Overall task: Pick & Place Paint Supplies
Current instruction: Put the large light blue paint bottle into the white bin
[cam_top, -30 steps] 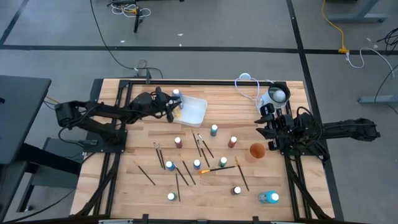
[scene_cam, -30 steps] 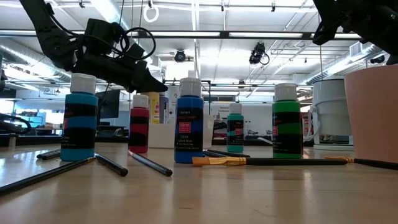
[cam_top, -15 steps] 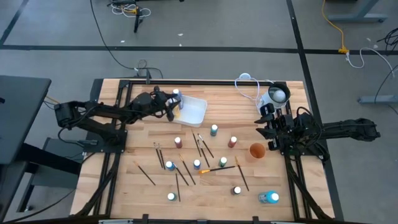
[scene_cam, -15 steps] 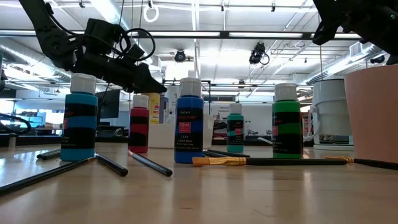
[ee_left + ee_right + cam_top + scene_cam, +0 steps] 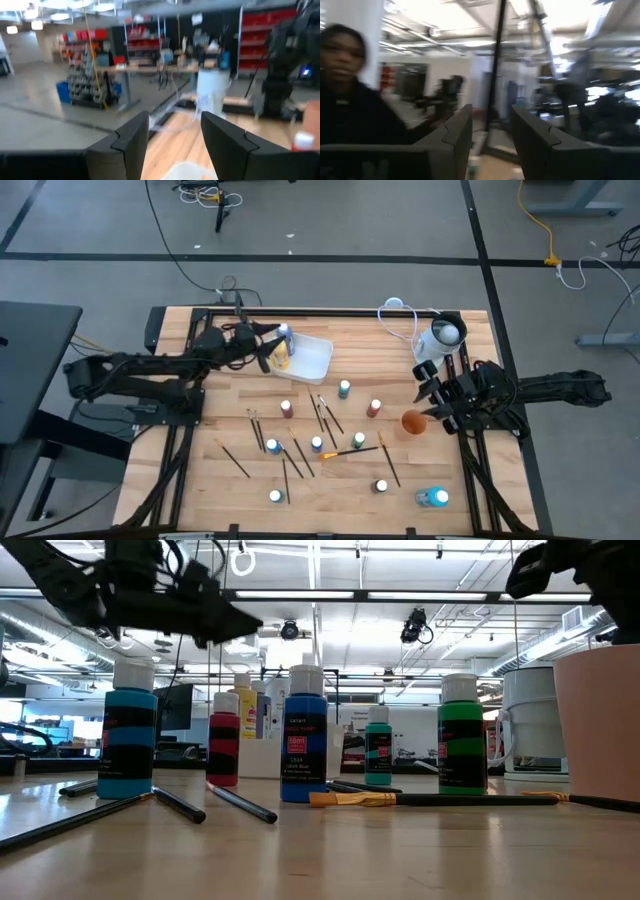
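Note:
Small white-capped paint bottles and thin dark brushes lie scattered over the middle of the wooden table, with one orange-bristled brush among them. A yellow bottle and another white-capped bottle stand in the white tray. My left gripper hovers just left of the tray, open and holding nothing. My right gripper hangs open and bare near the right edge, beside the orange cup.
A white-and-grey round container with a cable sits at the far right corner. A larger blue bottle stands near the right front. In the low view, bottles and brushes crowd the foreground. A person shows beyond the table.
My left gripper has risen. The yellow bottle that it hid in the low view now stands uncovered in the tray. My right gripper has shifted a little sideways.

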